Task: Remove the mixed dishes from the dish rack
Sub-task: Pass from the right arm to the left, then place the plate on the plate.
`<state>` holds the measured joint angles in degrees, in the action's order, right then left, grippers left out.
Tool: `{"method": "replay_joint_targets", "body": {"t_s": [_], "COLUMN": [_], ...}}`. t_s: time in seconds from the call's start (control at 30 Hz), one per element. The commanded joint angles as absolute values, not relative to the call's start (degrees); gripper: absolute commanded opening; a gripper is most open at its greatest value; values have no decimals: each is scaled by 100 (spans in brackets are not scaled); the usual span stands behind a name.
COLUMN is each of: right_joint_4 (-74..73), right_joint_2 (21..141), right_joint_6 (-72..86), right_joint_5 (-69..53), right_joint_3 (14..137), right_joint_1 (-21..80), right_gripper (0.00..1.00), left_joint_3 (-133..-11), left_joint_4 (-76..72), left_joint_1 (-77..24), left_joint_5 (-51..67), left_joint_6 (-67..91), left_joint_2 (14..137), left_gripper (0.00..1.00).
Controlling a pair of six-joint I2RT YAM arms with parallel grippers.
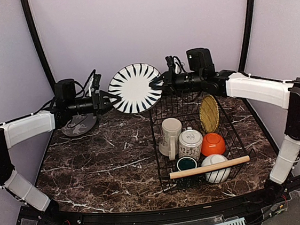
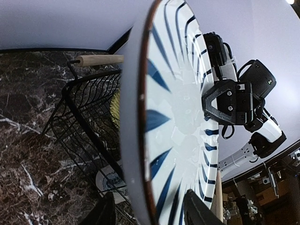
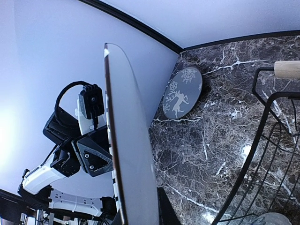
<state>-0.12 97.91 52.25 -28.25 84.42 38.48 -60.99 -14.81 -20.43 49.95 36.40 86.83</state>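
The blue-and-white radial-patterned plate hangs upright in the air, left of the dish rack and above the table. My right gripper is shut on its right rim. My left gripper straddles its left rim, one finger on each side, with a small gap showing at the back. In the rack stand a cream mug, a patterned mug, an orange bowl, a dark green cup, a white bowl and an upright straw-coloured plate.
A grey disc with a white deer figure lies on the marble table at the far left, under my left arm. A wooden handle crosses the rack's near end. The back wall is close behind the plate.
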Motion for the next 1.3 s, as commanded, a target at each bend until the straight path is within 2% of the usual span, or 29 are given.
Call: {"method": "replay_joint_targets", "body": {"t_s": [0.0, 0.2, 0.3, 0.4, 0.47, 0.5, 0.6, 0.67, 0.73, 0.8, 0.87, 1.07, 1.27], "right_joint_4": [1537, 1999, 2124, 2186, 2089, 1982, 1722, 1660, 1478, 1215, 984, 90, -641], "right_joint_2": [9789, 9817, 9932, 10018, 10041, 10058, 10081, 10069, 10040, 10007, 9913, 9458, 8808], "right_joint_6": [5465, 5407, 5407, 5411, 5385, 5368, 5311, 5331, 5308, 5206, 5128, 4571, 3918], "right_joint_5": [-3124, -2990, -3024, -3071, -3030, -3011, -2951, -2944, -2922, -2889, -2751, -2184, -1573], "right_joint_3": [8386, 8009, 8009, 8037, 8055, 8084, 8118, 8058, 8038, 8046, 8009, 7952, 7856], "right_joint_1": [3939, 4006, 4014, 4017, 4012, 4009, 3976, 3926, 3865, 3806, 3740, 3621, 3612], "right_gripper": [0, 0, 0, 0, 0, 4, 25, 46, 71, 86, 97, 99, 99], "left_joint_3": [-6037, -5968, -5922, -5915, -5910, -5914, -5898, -5856, -5834, -5777, -5711, -5665, -5946], "left_joint_4": [-1939, -2244, -2502, -2671, -2695, -2701, -2772, -2935, -3037, -3292, -3649, -3739, -1715], "left_joint_1": [-2057, -2048, -2048, -2043, -2040, -2035, -1947, -1828, -1678, -1510, -1332, -571, 366], "left_joint_5": [5261, 5371, 5433, 5514, 5516, 5509, 5495, 5502, 5509, 5547, 5611, 5560, 4791], "left_joint_6": [3903, 4168, 4365, 4525, 4561, 4566, 4617, 4729, 4892, 5110, 5372, 5596, 4423], "left_joint_2": [8721, 8817, 8870, 8920, 8925, 8918, 8869, 8858, 8858, 8859, 8878, 8859, 8712], "left_gripper": [45, 21, 17, 4, 1, 1, 1, 1, 1, 1, 1, 1, 1]}}
